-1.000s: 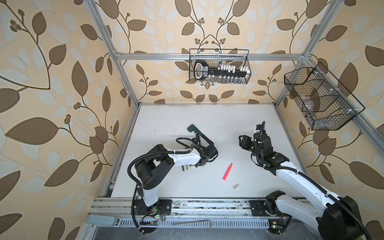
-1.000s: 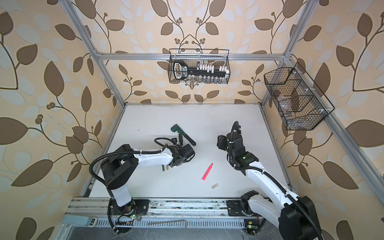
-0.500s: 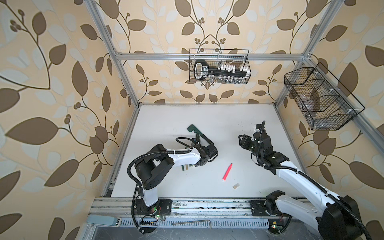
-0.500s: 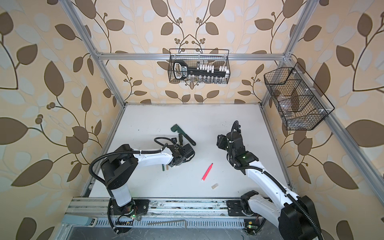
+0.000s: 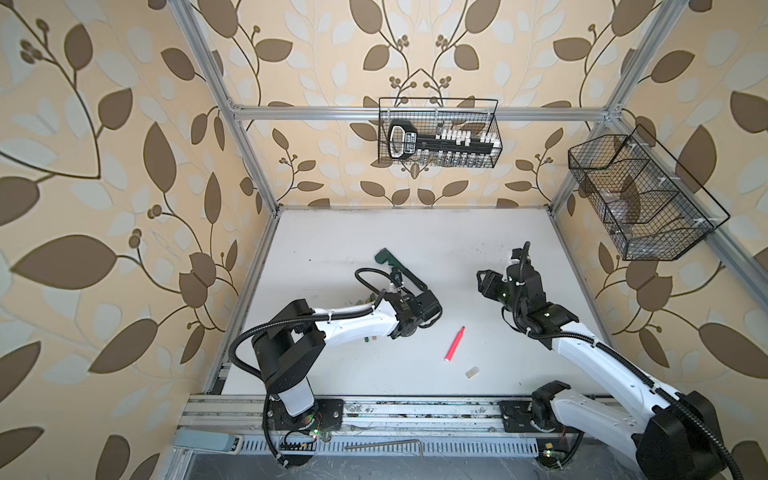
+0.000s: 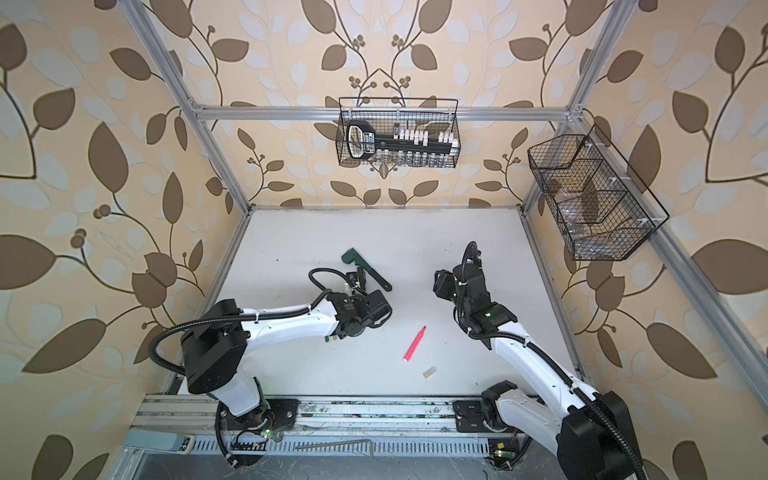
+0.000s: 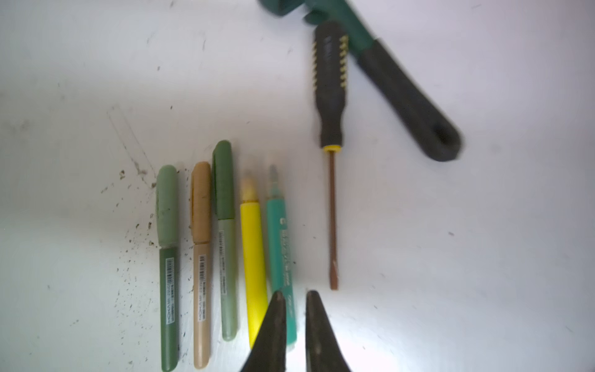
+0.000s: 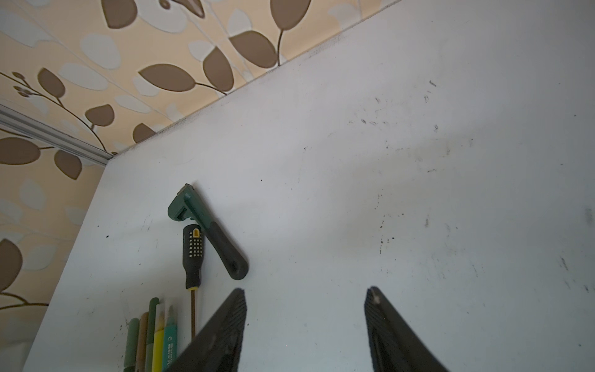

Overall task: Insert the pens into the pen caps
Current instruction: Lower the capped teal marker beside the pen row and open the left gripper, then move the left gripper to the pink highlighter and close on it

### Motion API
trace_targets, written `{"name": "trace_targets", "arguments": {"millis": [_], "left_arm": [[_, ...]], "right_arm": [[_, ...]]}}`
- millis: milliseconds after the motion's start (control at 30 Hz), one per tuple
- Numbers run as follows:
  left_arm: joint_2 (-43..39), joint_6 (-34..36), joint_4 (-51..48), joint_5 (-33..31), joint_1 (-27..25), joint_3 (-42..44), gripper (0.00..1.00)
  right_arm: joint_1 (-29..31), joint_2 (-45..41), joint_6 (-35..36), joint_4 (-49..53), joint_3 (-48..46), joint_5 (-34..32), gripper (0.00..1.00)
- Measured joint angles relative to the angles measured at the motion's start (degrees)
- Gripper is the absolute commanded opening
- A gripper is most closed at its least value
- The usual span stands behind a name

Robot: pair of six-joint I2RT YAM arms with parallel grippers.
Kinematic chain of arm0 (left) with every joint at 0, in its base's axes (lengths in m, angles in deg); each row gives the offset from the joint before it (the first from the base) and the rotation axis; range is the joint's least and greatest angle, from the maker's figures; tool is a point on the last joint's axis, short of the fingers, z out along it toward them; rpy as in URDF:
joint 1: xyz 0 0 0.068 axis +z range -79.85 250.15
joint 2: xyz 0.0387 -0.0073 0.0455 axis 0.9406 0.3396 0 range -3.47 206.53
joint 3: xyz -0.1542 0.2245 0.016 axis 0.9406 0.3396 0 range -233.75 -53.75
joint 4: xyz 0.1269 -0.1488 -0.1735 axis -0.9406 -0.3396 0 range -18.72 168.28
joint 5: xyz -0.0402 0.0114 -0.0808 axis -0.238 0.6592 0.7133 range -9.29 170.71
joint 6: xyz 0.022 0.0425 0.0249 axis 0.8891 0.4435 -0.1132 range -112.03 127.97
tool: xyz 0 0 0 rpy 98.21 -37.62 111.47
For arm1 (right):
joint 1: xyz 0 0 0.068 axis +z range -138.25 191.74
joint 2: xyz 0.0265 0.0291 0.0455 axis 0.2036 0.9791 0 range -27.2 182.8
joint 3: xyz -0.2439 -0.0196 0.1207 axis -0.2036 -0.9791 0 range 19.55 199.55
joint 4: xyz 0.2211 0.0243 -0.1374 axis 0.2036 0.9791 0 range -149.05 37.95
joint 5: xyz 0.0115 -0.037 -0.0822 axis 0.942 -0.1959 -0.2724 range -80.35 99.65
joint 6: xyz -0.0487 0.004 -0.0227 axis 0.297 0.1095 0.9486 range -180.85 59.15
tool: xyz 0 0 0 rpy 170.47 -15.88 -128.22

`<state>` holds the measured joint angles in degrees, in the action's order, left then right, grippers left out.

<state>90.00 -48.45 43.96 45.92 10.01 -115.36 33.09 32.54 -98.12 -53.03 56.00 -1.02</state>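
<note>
**Five pens in a row under the left arm; pink pen and one cap lie apart**

In both top views the white table (image 5: 374, 232) fills the lower centre of the frame. The neon pink pen (image 5: 454, 344) lies alone just below the centre, slanting. A pale beige cap (image 5: 471, 372) rests near its lower end without touching it.

The other pens sit left of centre, mostly hidden beneath the left arm's wrist. The left wrist view shows them side by side and roughly parallel:
- the dark green pen (image 7: 169, 306), wearing a grey-green cap (image 7: 167, 206)
- the gold-brown pen (image 7: 202, 306), wearing a gold-brown cap (image 7: 202, 199)
- the grey-green pen (image 7: 228, 280), wearing a dark green cap (image 7: 223, 180)
- the bright yellow pen (image 7: 252, 257)
- the teal green pen (image 7: 278, 244)

The last two tips look covered by pale caps, though blur leaves this unsure.

Beside the teal pen lies a black-handled screwdriver (image 7: 330, 96). Its handle touches a dark green wrench (image 7: 402, 87).

The left gripper (image 7: 294, 294) is over the tail ends of the yellow and teal pens. Its jaws are drawn almost together, with only a thin slit between them and nothing clamped.

The right gripper (image 8: 306, 290), at right of centre in the top views, stands with its jaws wide apart and empty over bare table.
</note>
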Motion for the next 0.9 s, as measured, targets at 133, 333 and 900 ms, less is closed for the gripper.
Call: {"name": "trace_targets", "arguments": {"millis": [133,333,900], "left_arm": [[-3.91,4.02,1.07,-1.38,-7.69,-0.11,0.17],[-4.85,12.2,6.36,1.09,-16.02,0.61,0.19],[6.91,24.41,14.91,12.9,-20.04,0.39,0.41]], "right_arm": [[0.0,-0.28,-0.2,0.24,0.0,-0.02,0.6],[0.0,-0.42,-0.22,0.24,0.0,-0.04,0.6],[-0.04,-0.42,-0.22,0.24,0.0,-0.04,0.6]]}}
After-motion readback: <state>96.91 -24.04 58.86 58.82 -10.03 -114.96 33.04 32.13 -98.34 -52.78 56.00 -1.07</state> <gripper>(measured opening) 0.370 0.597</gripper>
